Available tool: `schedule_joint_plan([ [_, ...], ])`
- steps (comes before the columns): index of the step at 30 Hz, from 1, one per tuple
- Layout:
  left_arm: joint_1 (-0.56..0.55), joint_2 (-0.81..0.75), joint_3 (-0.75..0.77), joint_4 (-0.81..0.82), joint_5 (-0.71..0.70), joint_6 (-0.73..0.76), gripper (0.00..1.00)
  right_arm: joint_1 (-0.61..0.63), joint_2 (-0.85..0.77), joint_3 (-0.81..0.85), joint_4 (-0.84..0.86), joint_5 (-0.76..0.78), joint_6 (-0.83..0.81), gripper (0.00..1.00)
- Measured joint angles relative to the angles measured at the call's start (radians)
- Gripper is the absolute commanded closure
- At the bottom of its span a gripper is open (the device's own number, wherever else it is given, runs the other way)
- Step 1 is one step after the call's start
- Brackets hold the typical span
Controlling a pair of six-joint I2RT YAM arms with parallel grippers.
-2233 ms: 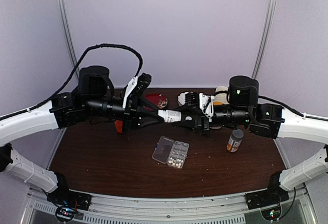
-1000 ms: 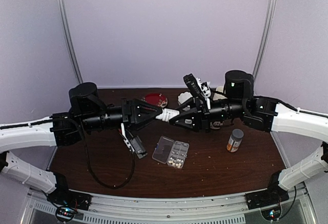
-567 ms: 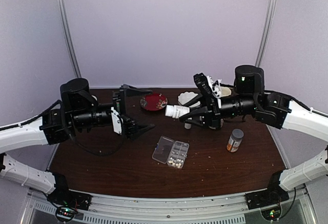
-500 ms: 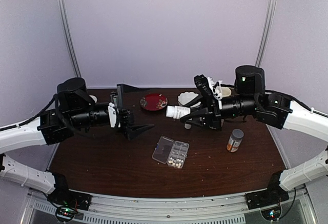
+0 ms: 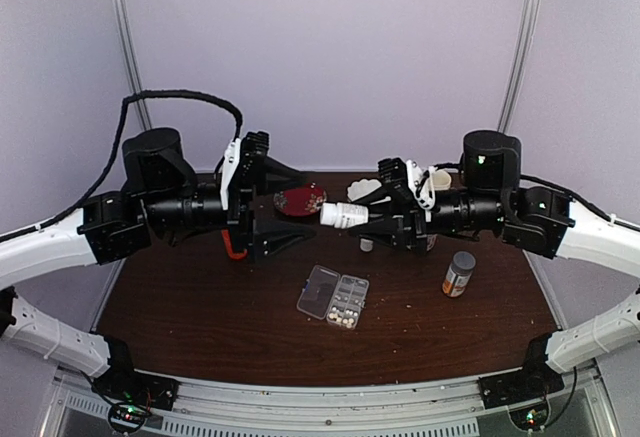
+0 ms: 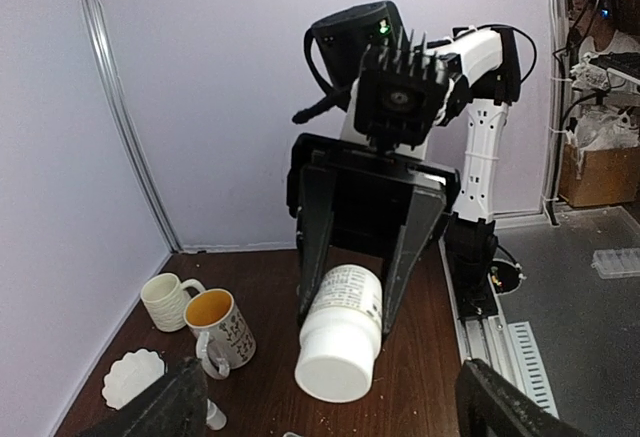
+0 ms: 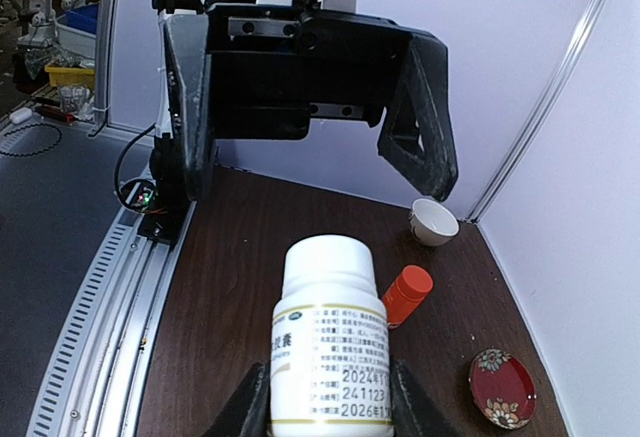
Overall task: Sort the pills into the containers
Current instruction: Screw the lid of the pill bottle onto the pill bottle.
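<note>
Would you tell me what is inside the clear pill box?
Whitish pills lie in several cells of the pill box; how many is too small to tell.

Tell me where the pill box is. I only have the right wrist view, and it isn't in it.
Observer: The pill box lies flat near the middle of the table, as the top view shows.
Operator: Say whether anything is in it.
Observer: Whitish pills show in cells on its right half. The left half looks bare.
Operator: Name what stands near it.
Observer: A grey-capped brown bottle stands upright to its right, apart from it.
</note>
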Motion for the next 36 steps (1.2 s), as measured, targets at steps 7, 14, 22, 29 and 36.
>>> schedule_joint_plan([
  [7,0.0,0.042,0.019,-0.044,0.025,-0.047,0.23,0.041,0.0,-0.001,0.014,0.08,-0.062,1.0],
  [14,0.0,0.07,0.043,-0.084,0.034,-0.057,0.39,0.057,0.007,0.0,0.023,0.132,-0.09,1.0],
  [22,0.002,0.073,0.049,-0.099,0.051,-0.061,0.5,0.063,0.032,0.0,0.021,0.15,-0.104,1.0],
  [29,0.002,0.079,0.05,-0.109,0.057,-0.063,0.54,0.065,0.032,0.0,0.024,0.151,-0.104,1.0],
  [36,0.01,0.082,0.053,-0.111,0.062,-0.064,0.82,0.071,0.032,0.0,0.022,0.142,-0.104,1.0],
])
